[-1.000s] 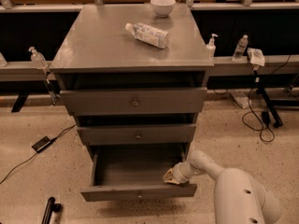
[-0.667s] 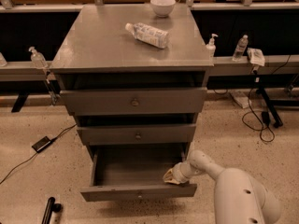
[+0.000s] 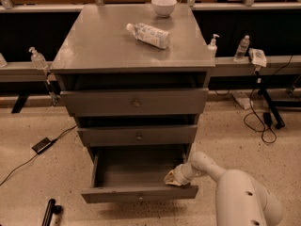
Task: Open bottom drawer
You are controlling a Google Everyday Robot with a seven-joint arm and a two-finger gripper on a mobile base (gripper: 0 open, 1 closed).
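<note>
Three drawers front the cabinet (image 3: 108,46); the bottom drawer (image 3: 136,171) stands pulled out, its grey inside showing. The gripper (image 3: 173,177) sits inside at the drawer's front right corner; whether it grips anything, I cannot tell.

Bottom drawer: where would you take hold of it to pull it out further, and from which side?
The bottom drawer stands open, baring the top edge of its front panel: probably hook that from above and behind, as it is a long straight lip facing up. The gripper sits inside, at the panel's right-hand end.
</note>
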